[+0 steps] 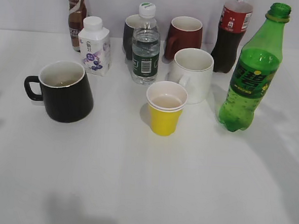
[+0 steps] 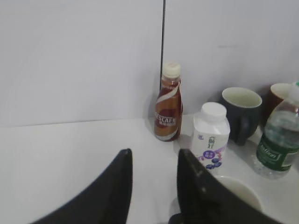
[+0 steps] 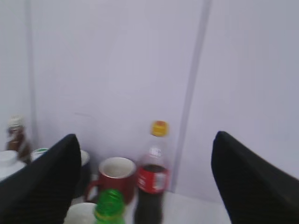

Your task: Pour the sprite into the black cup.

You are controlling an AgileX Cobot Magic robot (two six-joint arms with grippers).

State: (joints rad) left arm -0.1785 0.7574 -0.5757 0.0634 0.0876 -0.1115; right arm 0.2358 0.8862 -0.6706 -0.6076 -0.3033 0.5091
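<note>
The sprite [image 1: 251, 72], a tall green bottle with a green-yellow label, stands upright at the right of the table. Its green top [image 3: 110, 205] shows low in the right wrist view, below and left of the middle of my right gripper [image 3: 145, 140]. That gripper is wide open and empty, above and in front of the bottle. The black cup [image 1: 64, 89], wide with a white inside, stands at the left with its handle to the left. My left gripper [image 2: 154, 156] is open and empty. The cup's pale inside [image 2: 238, 191] shows just right of its right finger. Neither gripper shows in the exterior view.
A yellow paper cup [image 1: 165, 109] and a white mug [image 1: 193, 74] stand in the middle. Behind are a clear water bottle [image 1: 145, 46], a small white carton bottle [image 1: 95, 46], a brown coffee bottle [image 1: 75, 16], a dark mug [image 1: 130, 35], a dark red mug [image 1: 184, 37] and a cola bottle [image 1: 231, 38].
</note>
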